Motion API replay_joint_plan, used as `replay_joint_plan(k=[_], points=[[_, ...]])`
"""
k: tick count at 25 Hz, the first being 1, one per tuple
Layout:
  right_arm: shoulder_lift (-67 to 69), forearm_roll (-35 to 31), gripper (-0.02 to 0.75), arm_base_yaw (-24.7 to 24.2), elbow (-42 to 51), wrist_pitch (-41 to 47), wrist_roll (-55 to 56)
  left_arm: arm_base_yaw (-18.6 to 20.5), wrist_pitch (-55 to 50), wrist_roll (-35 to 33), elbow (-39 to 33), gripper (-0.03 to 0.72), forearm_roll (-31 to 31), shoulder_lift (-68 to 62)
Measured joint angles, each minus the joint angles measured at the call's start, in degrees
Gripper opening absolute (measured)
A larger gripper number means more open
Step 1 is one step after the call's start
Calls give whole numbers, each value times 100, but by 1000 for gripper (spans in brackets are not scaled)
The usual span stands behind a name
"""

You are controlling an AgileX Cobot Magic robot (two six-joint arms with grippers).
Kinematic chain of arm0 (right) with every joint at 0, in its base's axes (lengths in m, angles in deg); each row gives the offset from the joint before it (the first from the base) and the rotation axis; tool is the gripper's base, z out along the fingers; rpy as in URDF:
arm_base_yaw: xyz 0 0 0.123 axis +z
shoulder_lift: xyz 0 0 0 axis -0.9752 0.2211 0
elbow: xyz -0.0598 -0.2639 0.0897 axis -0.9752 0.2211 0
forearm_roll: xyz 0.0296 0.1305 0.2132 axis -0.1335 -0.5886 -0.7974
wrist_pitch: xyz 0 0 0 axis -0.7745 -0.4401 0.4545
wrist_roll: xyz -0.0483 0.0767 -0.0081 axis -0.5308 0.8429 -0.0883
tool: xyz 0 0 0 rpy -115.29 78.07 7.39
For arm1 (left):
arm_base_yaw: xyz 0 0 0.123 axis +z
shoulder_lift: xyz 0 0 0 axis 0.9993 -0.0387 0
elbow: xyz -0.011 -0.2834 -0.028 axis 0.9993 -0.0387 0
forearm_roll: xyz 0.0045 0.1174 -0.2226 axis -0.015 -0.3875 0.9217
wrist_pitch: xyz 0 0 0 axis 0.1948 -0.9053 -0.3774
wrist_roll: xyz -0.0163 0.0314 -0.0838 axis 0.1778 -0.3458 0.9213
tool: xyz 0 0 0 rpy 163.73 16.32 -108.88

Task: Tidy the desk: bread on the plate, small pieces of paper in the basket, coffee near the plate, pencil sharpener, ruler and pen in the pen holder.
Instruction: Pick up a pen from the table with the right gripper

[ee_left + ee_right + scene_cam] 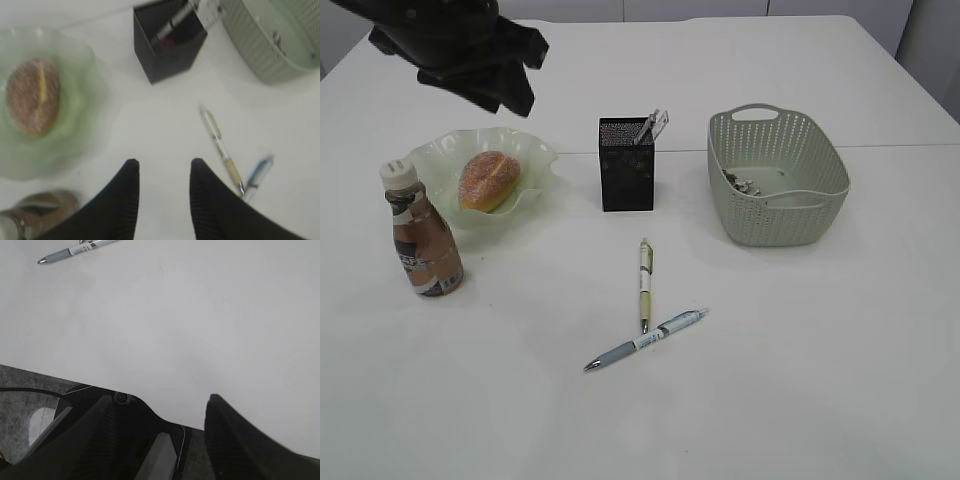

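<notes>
Off-task I only see, bottom-left in R wrist view, a strip of grey speckled floor [20,375] w/ a thin black cable [25,389] arcing over it, plus pale wall panels [700,8] along top of ext view.

The white worktop [820,400] carries a black mesh pen holder [626,168] near centre. At nine o'clock from it sits the ruffled green plate [535,160], the coffee bottle [422,235] just beside that at seven. The grey-green basket [776,178] stands at three. Two pens lie at six: a cream pen [645,282] and a blue-grey pen [646,340], the first's tip near the other's middle.
</notes>
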Motion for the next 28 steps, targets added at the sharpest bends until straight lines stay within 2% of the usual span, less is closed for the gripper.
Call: replay_joint_plan(k=[3, 6, 8, 13, 20, 24, 28], points=[[12, 0, 448, 0, 0, 0, 0, -9, -907, -216, 123, 293, 230, 0], [160, -99, 448, 0, 0, 55, 12, -9, -1607, -248, 455, 370, 240, 0], [319, -171, 448, 0, 0, 89, 23, -9, -1948, -178, 755, 395, 165, 0], [682, -292, 448, 0, 0, 78, 45, -9, -2107, 101, 1104, 410, -329, 196], [1310, -550, 448, 0, -245, -245, 64, 59, -2162, 184, 1117, 411, -449, 838], [1785, -576, 448, 63, -636, -350, 64, 59, -2162, 254, 641, 411, -724, 1404], [2417, -576, 448, 368, -1121, -546, 87, 98, -2185, 546, -289, 411, -1031, 2145]])
